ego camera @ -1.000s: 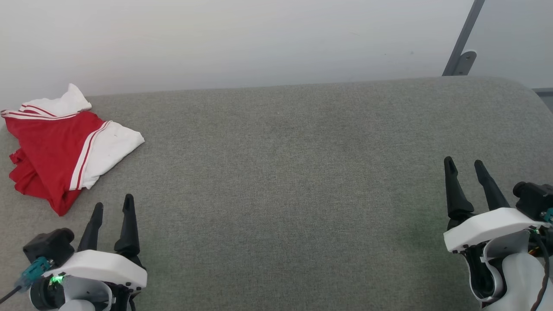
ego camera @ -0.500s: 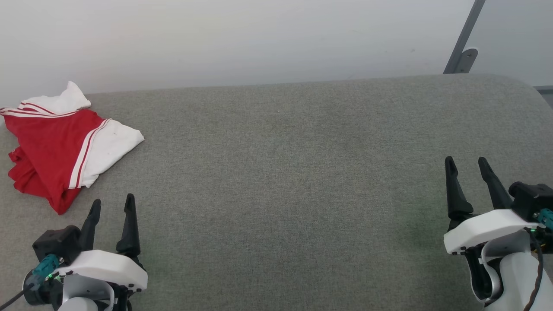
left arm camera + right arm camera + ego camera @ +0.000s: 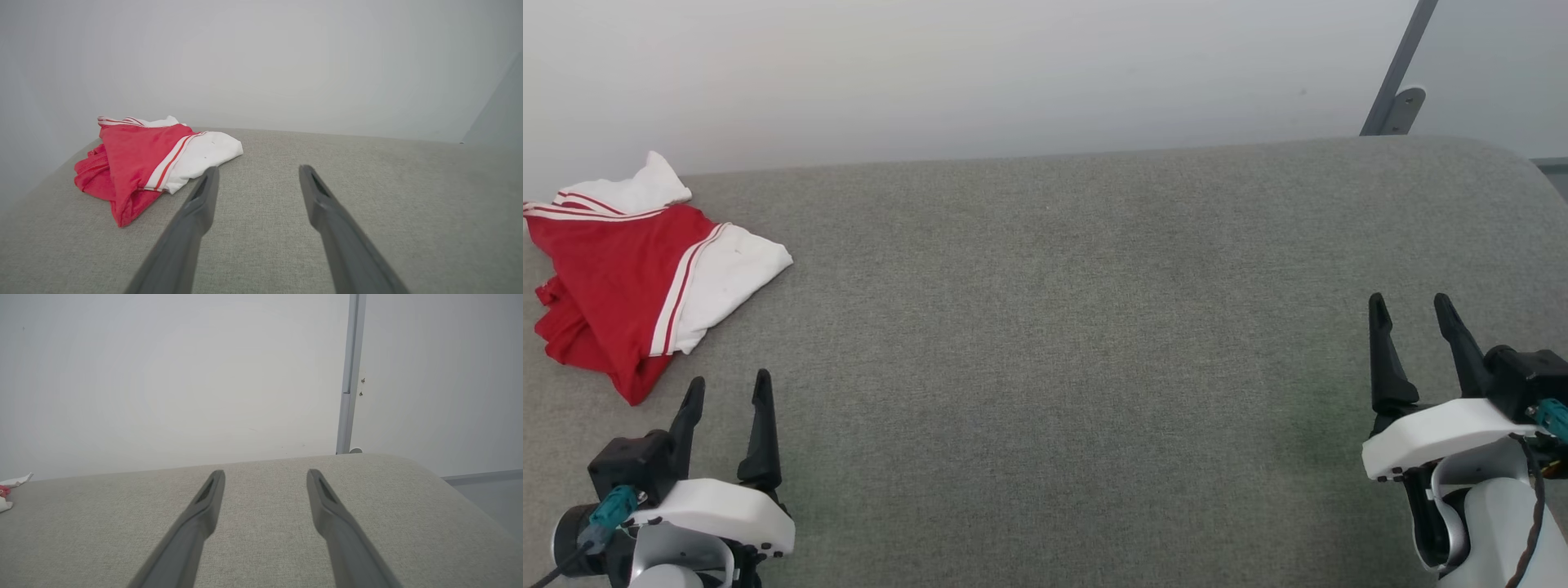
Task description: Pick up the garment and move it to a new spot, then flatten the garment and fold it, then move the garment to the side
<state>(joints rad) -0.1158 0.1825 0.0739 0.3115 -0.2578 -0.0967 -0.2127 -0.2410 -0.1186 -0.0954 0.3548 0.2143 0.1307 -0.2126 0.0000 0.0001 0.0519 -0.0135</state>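
Head view: dark-fingered left gripper point(image 3: 729, 377) drawn back slightly, spread wide, nothing held; dark-fingered right gripper point(image 3: 1409, 299) likewise spread, hardly shifted. Beyond, at far left of grey woven cushion point(image 3: 1054, 327), red white-sleeved soft T-shirt point(image 3: 613, 278) left unmoved, roughly folded; probably already set aside.

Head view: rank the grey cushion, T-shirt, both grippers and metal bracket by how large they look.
1. Grey cushion, by far the largest.
2. T-shirt.
3. Left gripper and right gripper: alike, unranked between them; both near the camera and cut off by the frame, so third place is loose.
4. Metal bracket, smallest.
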